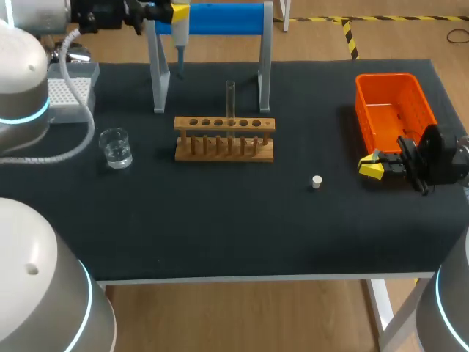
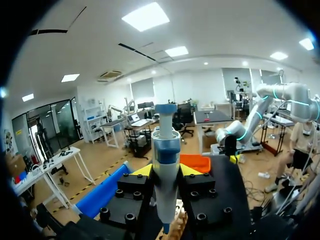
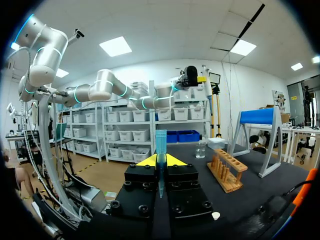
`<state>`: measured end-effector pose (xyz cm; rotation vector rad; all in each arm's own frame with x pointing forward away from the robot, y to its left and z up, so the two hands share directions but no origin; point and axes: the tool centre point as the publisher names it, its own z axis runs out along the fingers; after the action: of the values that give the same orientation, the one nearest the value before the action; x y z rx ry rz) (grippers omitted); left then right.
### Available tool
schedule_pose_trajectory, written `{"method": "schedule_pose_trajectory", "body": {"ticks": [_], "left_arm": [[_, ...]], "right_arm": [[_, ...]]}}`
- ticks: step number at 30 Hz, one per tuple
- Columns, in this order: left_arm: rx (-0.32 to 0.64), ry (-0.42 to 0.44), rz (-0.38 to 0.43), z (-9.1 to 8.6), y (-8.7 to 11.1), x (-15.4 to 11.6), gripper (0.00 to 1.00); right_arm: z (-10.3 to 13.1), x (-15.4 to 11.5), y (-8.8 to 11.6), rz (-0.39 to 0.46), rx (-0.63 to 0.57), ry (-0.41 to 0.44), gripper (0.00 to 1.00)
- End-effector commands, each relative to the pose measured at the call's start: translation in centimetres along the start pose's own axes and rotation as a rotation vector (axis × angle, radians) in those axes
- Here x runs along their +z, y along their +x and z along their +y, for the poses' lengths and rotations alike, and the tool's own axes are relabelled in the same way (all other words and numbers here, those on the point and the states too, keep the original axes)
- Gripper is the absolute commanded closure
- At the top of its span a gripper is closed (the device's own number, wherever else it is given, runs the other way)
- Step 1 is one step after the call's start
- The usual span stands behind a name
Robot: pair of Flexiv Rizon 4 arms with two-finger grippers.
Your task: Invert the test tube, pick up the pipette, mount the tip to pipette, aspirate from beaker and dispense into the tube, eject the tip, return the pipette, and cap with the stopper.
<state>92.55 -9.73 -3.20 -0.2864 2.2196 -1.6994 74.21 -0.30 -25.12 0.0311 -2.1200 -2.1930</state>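
Black bench [image 1: 220, 220], wood floor beyond. Wooden rack [image 1: 224, 139] at mid-bench with one glass test tube [image 1: 230, 103] standing upright in it. Beaker [image 1: 115, 147] holding clear liquid left of the rack and well apart from it. Tip box [image 1: 69, 94] behind the beaker at the bench's far left edge. Small white stopper [image 1: 316, 182] lying alone on the bench top, right of the rack and nearer the front edge. Orange bin [image 1: 392, 110] at far right. Blue-barred stand [image 1: 212, 18] on grey legs behind the rack. Left gripper [image 2: 165, 172] high at the stand's left end, clamped from both sides on the pipette [image 2: 165, 150], which hangs nose down between the yellow fingertips. Right gripper [image 3: 160, 161] low over the bench, just beside the bin's near corner, fingers almost together and pinching a blue pipette tip [image 3: 160, 147]. Tip's wide end up, narrow end down.
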Motion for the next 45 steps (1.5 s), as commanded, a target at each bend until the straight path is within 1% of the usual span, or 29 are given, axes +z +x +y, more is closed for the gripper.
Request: {"method": "schedule_pose_trajectory", "body": {"ticks": [1, 5, 9, 10, 18, 24, 34, 45], "left_arm": [[-0.004, -0.013, -0.088, -0.9, 1.7, 0.3, 1.0], [-0.025, -0.015, -0.07, -2.4, 2.8, 0.5, 1.0], [-0.057, 0.012, -0.051, -3.9, 3.6, 0.6, 1.0], [-0.05, 0.01, -0.046, -4.2, 3.9, 0.7, 1.0], [-0.069, 0.032, -0.019, -5.8, 5.3, 1.8, 1.0], [-0.076, 0.043, 0.01, -6.4, 6.1, 3.1, 1.0], [-0.094, 0.046, 0.047, -6.8, 7.5, 5.3, 1.0], [-0.111, 0.065, 0.063, -7.0, 8.3, 6.5, 1.0]], "right_arm": [[0.0, -0.1, 0.1, 0.0, -0.001, 0.001, 1.0], [0.0, -0.1, 0.1, 0.0, -0.001, 0.001, 1.0], [0.0, -0.1, 0.1, 0.0, -0.001, 0.001, 1.0], [0.0, -0.1, 0.1, 0.0, -0.001, 0.001, 1.0], [0.0, -0.1, 0.1, 0.0, -0.001, 0.001, 1.0], [0.0, -0.1, 0.1, 0.0, -0.001, 0.001, 1.0], [0.0, -0.1, 0.1, 0.0, -0.001, 0.001, 1.0], [0.0, -0.1, 0.1, 0.0, -0.001, 0.001, 1.0]]}}
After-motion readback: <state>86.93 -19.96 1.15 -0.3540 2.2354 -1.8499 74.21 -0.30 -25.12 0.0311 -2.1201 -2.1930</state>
